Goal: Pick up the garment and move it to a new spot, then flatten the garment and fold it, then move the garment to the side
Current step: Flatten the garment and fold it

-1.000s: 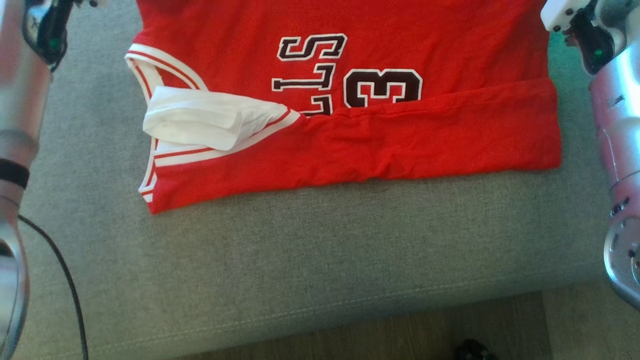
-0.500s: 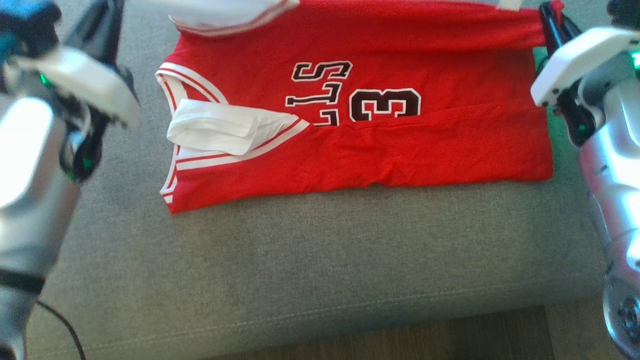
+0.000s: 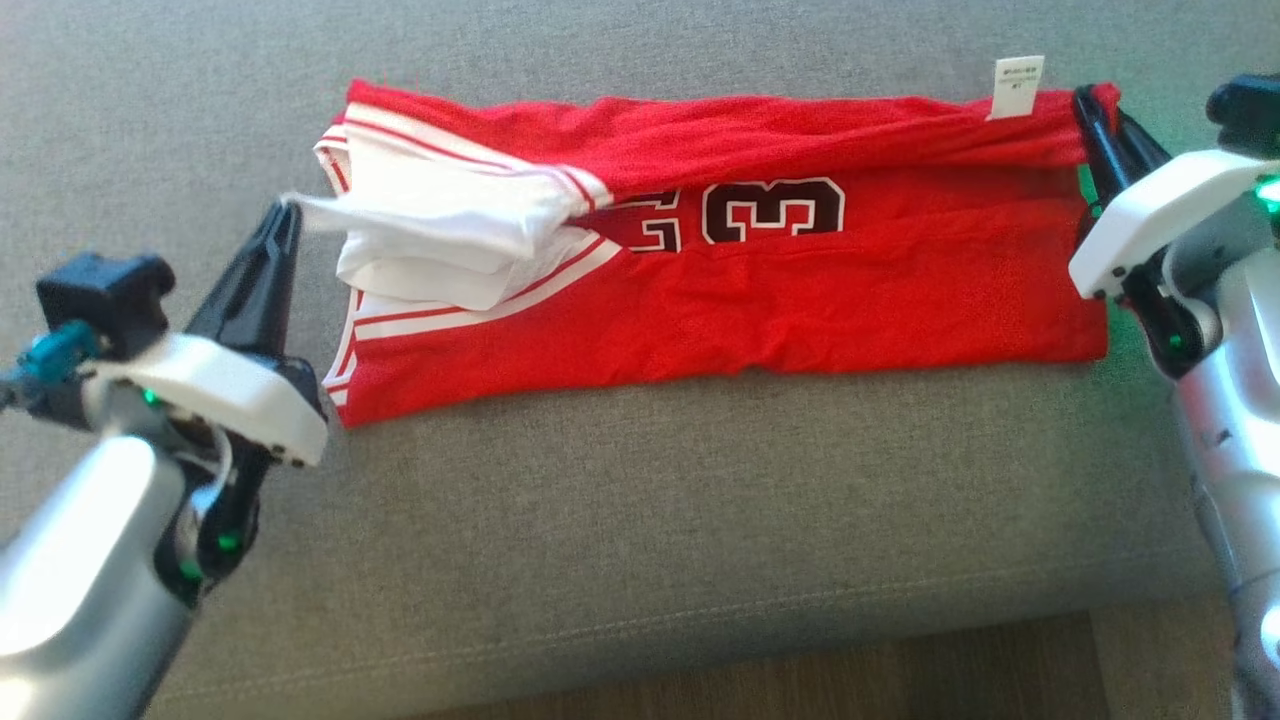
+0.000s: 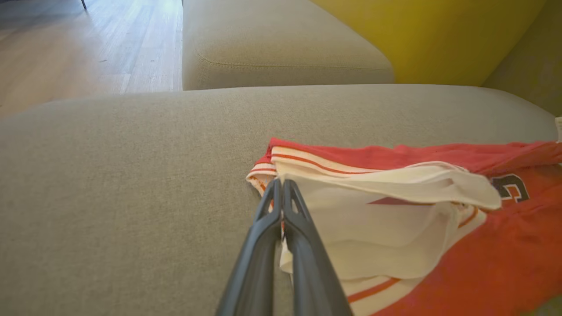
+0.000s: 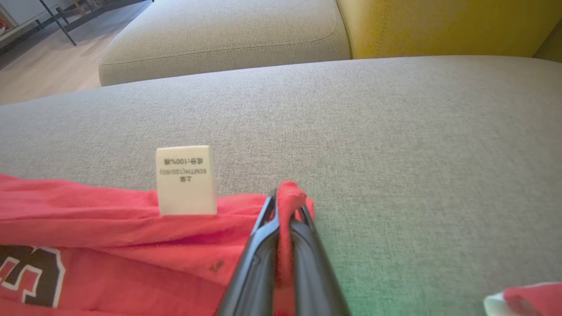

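The garment [image 3: 760, 290] is a red jersey with white trim and a dark "3". It lies folded lengthwise on the grey sofa cushion [image 3: 640, 520]. My left gripper [image 3: 287, 210] is shut on the white strap at the garment's left end [image 4: 351, 219], its fingers [image 4: 281, 206] pinched together over the fabric. My right gripper [image 3: 1085, 105] is shut on the red corner at the far right, and that red cloth [image 5: 290, 197] bunches between its fingers [image 5: 268, 228]. The far edge is folded toward me, covering the upper lettering.
A white care label [image 3: 1018, 85] sticks up near the right corner [image 5: 185, 180]. The cushion's front edge [image 3: 640, 640] borders wooden floor [image 3: 800, 680]. A yellow backrest [image 4: 421, 39] and a second grey cushion [image 5: 219, 39] lie beyond.
The camera has tilted up. Both grippers have drawn the garment's far edge toward me over the lettering, so only the "3" and part of a letter still show.
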Robot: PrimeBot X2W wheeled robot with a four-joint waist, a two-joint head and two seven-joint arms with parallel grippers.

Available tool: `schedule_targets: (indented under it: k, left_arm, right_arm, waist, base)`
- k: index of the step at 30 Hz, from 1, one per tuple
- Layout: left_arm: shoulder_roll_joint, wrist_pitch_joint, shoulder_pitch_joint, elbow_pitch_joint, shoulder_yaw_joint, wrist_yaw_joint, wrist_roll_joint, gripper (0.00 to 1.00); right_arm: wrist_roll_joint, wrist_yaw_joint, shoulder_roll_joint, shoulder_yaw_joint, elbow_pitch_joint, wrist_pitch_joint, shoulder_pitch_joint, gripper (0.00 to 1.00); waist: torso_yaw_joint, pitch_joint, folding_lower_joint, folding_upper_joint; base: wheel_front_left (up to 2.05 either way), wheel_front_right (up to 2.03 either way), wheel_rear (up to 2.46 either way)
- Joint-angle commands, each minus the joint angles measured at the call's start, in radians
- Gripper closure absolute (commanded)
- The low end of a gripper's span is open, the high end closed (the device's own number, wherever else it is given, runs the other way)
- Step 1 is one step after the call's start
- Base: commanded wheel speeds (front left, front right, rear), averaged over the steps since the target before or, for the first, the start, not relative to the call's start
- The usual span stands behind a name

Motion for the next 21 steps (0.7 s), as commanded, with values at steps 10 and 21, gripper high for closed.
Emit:
schedule_targets:
  k: [10,21]
  left_arm:
    - [0.049,-0.008,0.032,-0.074,0.056,0.052,-0.016,1.00]
    - [0.040,-0.010,0.072,-0.011,0.052,0.077,-0.027,0.00]
  right_arm:
    - [0.012,0.000,-0.017,-0.019,-0.198,0.085,0.143,1.00]
    - [-0.022,0.000,0.021,-0.097,-0.311,0.153,0.259,0.00]
  waist:
    - [-0.004,-0.008,0.0001,0.0000]
    - [-0.018,-0.054,0.0001,0.0000]
  base:
    - [0.00,0.00,0.00]
    - [0.00,0.00,0.00]
